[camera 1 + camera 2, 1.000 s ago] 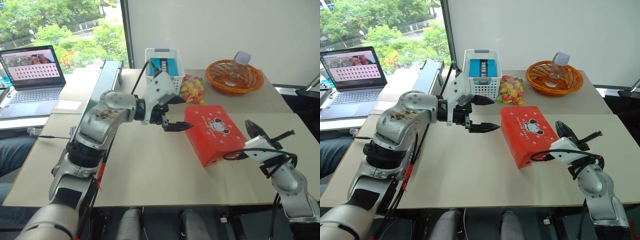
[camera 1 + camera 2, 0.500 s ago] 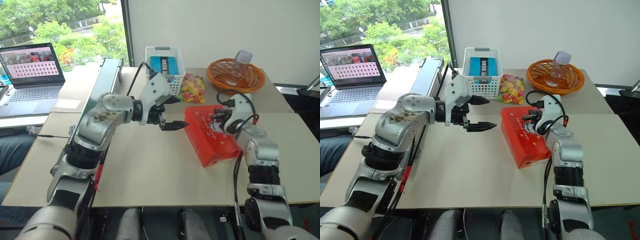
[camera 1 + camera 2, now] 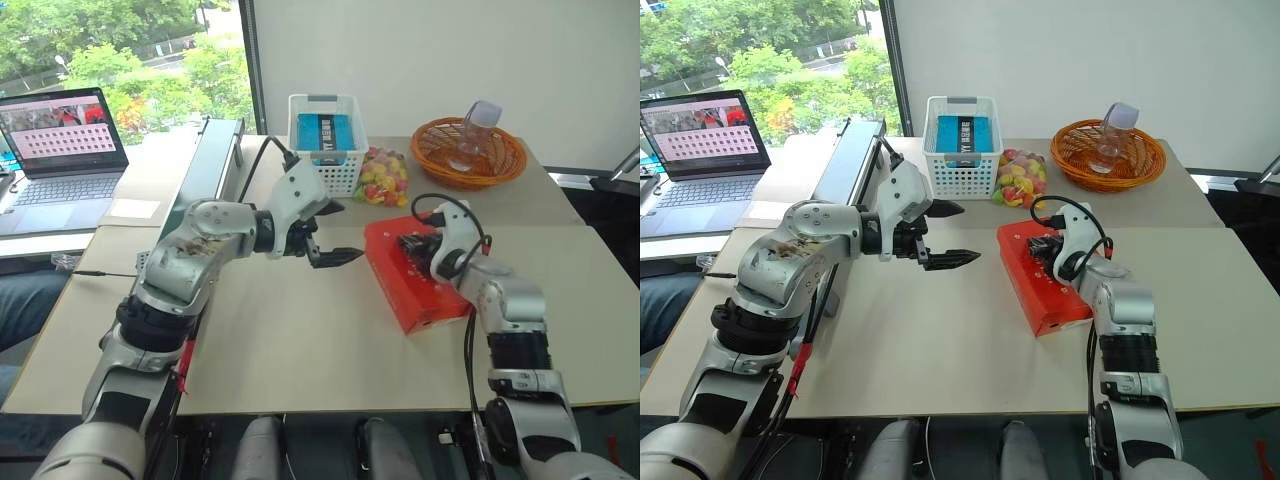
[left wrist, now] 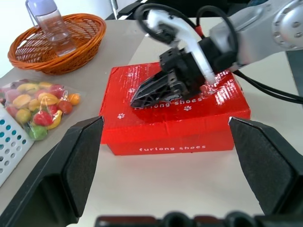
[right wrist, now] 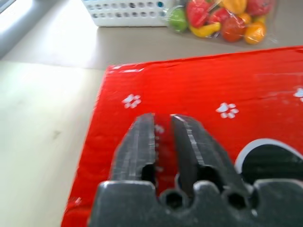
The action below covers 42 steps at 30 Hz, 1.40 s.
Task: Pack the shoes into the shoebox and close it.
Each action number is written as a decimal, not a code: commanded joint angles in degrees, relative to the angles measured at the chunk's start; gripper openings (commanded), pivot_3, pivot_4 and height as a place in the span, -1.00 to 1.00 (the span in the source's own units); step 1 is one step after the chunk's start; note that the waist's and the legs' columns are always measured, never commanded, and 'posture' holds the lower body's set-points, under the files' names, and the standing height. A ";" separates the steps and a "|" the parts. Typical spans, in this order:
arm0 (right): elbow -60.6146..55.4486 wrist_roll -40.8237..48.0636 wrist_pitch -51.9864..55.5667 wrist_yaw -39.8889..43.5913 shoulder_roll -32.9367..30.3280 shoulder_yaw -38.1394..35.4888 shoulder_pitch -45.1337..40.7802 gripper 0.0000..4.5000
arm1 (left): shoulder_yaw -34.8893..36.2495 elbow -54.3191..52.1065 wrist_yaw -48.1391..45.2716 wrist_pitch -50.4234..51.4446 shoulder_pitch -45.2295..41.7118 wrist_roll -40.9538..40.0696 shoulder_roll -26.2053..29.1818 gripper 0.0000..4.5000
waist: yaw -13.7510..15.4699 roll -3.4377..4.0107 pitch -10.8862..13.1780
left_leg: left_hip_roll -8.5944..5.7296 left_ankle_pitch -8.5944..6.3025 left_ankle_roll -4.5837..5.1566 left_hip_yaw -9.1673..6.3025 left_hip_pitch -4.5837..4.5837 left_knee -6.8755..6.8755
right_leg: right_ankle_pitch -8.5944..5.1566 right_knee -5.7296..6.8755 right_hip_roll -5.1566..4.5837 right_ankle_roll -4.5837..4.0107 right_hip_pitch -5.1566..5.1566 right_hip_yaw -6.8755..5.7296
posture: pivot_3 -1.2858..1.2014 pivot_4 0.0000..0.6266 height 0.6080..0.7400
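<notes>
Shoebox (image 3: 418,270): red, lid shut flat, lying on the beige table (image 3: 300,350) with its long axis slanting away from the table's near edge. Taken as the landmark for all placements below. No shoes can be seen outside it.

Right gripper (image 4: 142,98): positioned over the shoebox lid, fingers pointing toward the box's far left corner. In the right wrist view the two black fingers (image 5: 137,142) stand close together with only a narrow slit between them, red lid visible through the gap. They pinch nothing. Whether the fingertips actually touch the lid cannot be told; they are at most just above it.

Left gripper (image 3: 330,232): hovers off the shoebox's left side, above bare table, apart from the box. Its fingers (image 4: 71,165) are spread wide, and in the left wrist view the box's printed long side sits between them at a distance. Nothing is held.

Surroundings, relative to the shoebox: bag of coloured candies (image 3: 383,177) just beyond its far end; white mesh basket (image 3: 328,140) beyond and to the left of that; orange wicker basket (image 3: 470,150) holding a clear bottle (image 3: 478,125), beyond and to the right; laptop (image 3: 65,150), open, well off to the left.
</notes>
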 commanded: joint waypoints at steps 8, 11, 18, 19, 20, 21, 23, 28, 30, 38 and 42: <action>-25.73 3.93 0.38 6.21 -20.62 -16.77 10.20 0.99 | 1.53 2.98 2.09 -10.59 3.87 0.70 -4.40 1.00 | 1.81 0.01 0.02 | -0.03 -0.01 -0.02 0.06 -0.04 -0.01 | -0.04 -0.13 -0.10 0.03 0.01 -0.04 | 0.03 -0.52 0.93; -27.60 2.14 -2.12 9.02 -24.16 -22.12 19.39 0.99 | 1.44 3.20 3.00 -13.24 5.72 0.57 -6.38 1.00 | 1.72 -0.01 0.00 | -0.02 -0.01 -0.02 0.06 0.00 0.01 | -0.03 -0.11 -0.10 0.02 0.05 -0.04 | 0.03 -0.52 0.93; -23.78 0.66 -12.45 3.26 -16.39 -33.12 31.90 0.99 | 0.52 3.30 9.88 -18.47 12.66 4.16 -10.98 1.00 | 1.41 0.01 -0.02 | -0.08 -0.01 -0.01 0.06 0.08 0.23 | 0.00 -0.11 -0.16 0.08 0.22 -0.01 | 0.03 -0.52 0.93; -23.08 0.09 -14.60 2.16 -14.27 -33.56 33.62 0.99 | 1.03 3.60 11.70 -19.53 14.37 4.44 -12.20 1.00 | 1.42 0.00 -0.04 | -0.07 -0.02 -0.01 0.05 0.11 0.21 | 0.00 -0.14 -0.15 0.08 0.23 -0.02 | 0.03 -0.52 0.93; -22.74 -0.40 -16.25 1.44 -12.86 -33.71 34.84 0.99 | 1.47 3.72 12.86 -20.33 15.57 4.65 -12.98 1.00 | 1.38 0.00 -0.04 | -0.07 -0.03 -0.01 0.00 0.18 0.20 | 0.00 -0.17 -0.15 0.08 0.36 -0.07 | 0.03 -0.52 0.93; -22.22 -0.71 -18.10 0.85 -11.54 -33.79 35.86 0.99 | 1.86 3.68 13.98 -20.45 16.69 4.88 -13.54 1.00 | 1.33 0.00 -0.04 | -0.07 -0.05 0.00 0.00 0.28 0.18 | 0.00 -0.24 -0.15 0.08 0.43 -0.08 | 0.03 -0.52 0.93; -20.00 -1.16 -22.15 -0.96 -7.90 -33.86 37.68 0.99 | 1.38 3.79 16.93 -23.65 19.81 7.76 -14.11 1.00 | 1.20 0.02 -0.04 | -0.07 -0.06 0.00 0.01 0.25 0.17 | 0.00 -0.24 -0.17 0.07 0.42 -0.08 | 0.03 -0.52 0.93; -12.79 -2.51 -31.92 -4.38 0.41 -30.92 40.16 0.99 | 1.90 4.84 23.50 -29.01 27.37 10.96 -17.03 1.00 | 0.85 0.09 -0.08 | -0.06 -0.07 -0.01 0.01 0.33 0.13 | 0.00 -0.25 -0.18 0.07 0.44 -0.09 | 0.03 -0.52 0.93; -10.66 -3.44 -35.29 -4.47 1.85 -29.23 40.95 0.99 | 1.88 4.88 26.27 -32.25 29.14 13.51 -17.62 1.00 | 0.69 0.10 -0.09 | -0.06 -0.08 -0.02 0.04 0.29 0.09 | 0.00 -0.28 -0.21 0.07 0.38 -0.09 | 0.03 -0.52 0.93; -1.85 -4.36 -43.33 -7.17 5.54 -24.65 39.79 0.99 | 4.06 9.83 35.45 -37.06 33.18 18.29 -19.95 1.00 | 0.41 0.32 -0.21 | -0.06 -0.09 -0.02 0.04 0.06 0.03 | 0.00 -0.37 -0.24 0.06 0.05 -0.13 | 0.03 -0.52 0.93; 0.62 -4.33 -45.12 -7.72 4.79 -23.47 38.66 0.99 | 5.13 12.33 36.32 -38.14 33.95 18.00 -20.42 1.00 | 0.21 0.33 -0.22 | -0.06 -0.08 -0.02 0.04 0.01 -0.01 | 0.00 -0.35 -0.24 0.06 0.03 -0.13 | 0.03 -0.52 0.93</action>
